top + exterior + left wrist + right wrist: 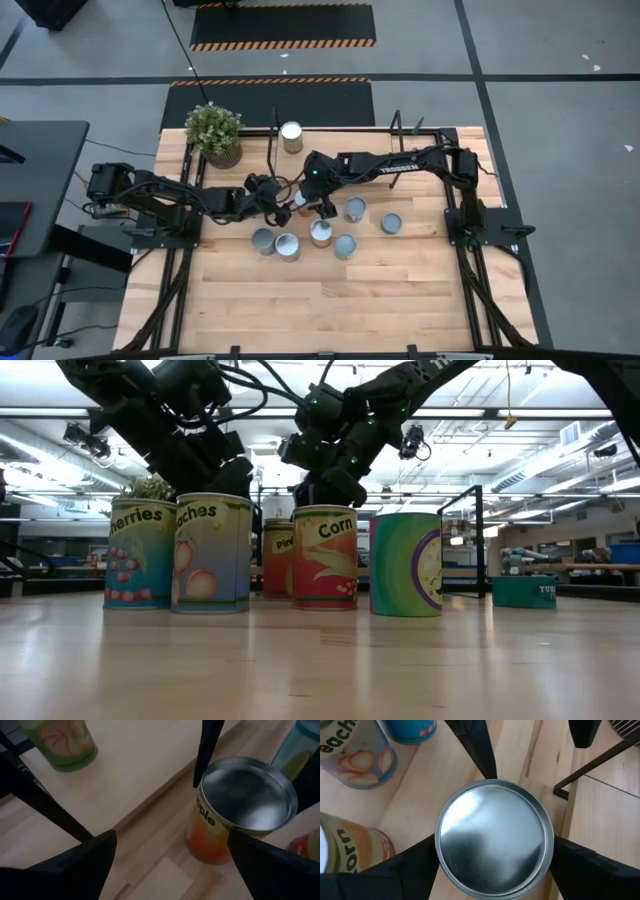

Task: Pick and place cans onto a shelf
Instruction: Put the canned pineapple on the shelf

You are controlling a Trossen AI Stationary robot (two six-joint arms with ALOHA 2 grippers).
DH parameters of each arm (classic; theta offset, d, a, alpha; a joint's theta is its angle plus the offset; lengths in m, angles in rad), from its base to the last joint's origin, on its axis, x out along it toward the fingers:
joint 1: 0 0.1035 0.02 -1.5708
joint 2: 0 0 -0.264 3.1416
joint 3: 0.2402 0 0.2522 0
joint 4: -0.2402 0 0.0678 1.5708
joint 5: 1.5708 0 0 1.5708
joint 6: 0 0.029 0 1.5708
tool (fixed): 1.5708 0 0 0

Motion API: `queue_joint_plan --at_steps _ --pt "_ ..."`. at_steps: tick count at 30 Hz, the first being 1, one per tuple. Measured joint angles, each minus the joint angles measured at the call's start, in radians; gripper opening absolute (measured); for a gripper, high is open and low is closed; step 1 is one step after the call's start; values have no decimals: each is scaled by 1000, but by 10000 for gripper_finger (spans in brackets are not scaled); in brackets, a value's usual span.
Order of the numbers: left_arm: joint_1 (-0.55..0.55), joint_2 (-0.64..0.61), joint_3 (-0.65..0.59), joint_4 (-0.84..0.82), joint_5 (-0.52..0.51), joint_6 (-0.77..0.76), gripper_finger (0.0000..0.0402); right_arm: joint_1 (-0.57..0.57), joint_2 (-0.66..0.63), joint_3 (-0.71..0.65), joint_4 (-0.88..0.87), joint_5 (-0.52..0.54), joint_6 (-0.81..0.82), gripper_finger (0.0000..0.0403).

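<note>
A pineapple can (495,837) with an orange label and a silvery top stands on the table, and my right gripper (495,857) is closing on it from above. My left gripper (170,862) stays open just left of that same can (240,805), with nothing between its fingers. In the high view both grippers (268,193) (304,203) meet at the table's middle. One can (291,137) stands on the shelf (345,137) at the far edge. Several more cans (321,233) stand in a loose group nearer the front. My right gripper is closing on the pineapple can with its two fingers, one on each side of the wall just under the top rim (440,855). The fingers slant down from the table's right and far side. The can stands upright with its base (210,855) on the table.
A potted plant (214,133) stands at the far left corner. The corn can (350,855) and the peach can (355,755) are close beside the pineapple can. Black shelf frames (397,125) rise at the far edge. Bare wood lies toward the near edge.
</note>
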State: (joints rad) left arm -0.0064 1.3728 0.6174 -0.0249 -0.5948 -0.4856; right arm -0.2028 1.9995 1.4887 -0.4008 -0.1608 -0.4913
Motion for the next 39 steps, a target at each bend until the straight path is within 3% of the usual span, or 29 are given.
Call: queue_joint_plan --at_steps 8,13,16,21,30,32,36,39 --pt "-66 -153 -2 -22 -14 81 389 -4 -17 18 -33 54 24 327" --pt "-139 -243 -5 -9 -114 151 389 -14 -33 97 -82 70 81 327" --pt "-184 -249 -4 62 -168 222 389 -22 -33 149 -133 70 109 327" --pt "-241 -233 -5 149 -113 411 389 -33 -32 197 -148 91 141 327" --pt "-252 -243 -8 177 -108 494 389 -57 -32 242 -176 122 151 327" --pt "-242 -244 -32 238 -49 528 389 -67 -32 259 -206 142 151 327" --pt "-204 -243 -102 411 168 600 389 -86 -32 267 -194 142 152 327" --pt "-174 -251 -133 468 252 610 389 -97 -23 258 -173 139 163 327"
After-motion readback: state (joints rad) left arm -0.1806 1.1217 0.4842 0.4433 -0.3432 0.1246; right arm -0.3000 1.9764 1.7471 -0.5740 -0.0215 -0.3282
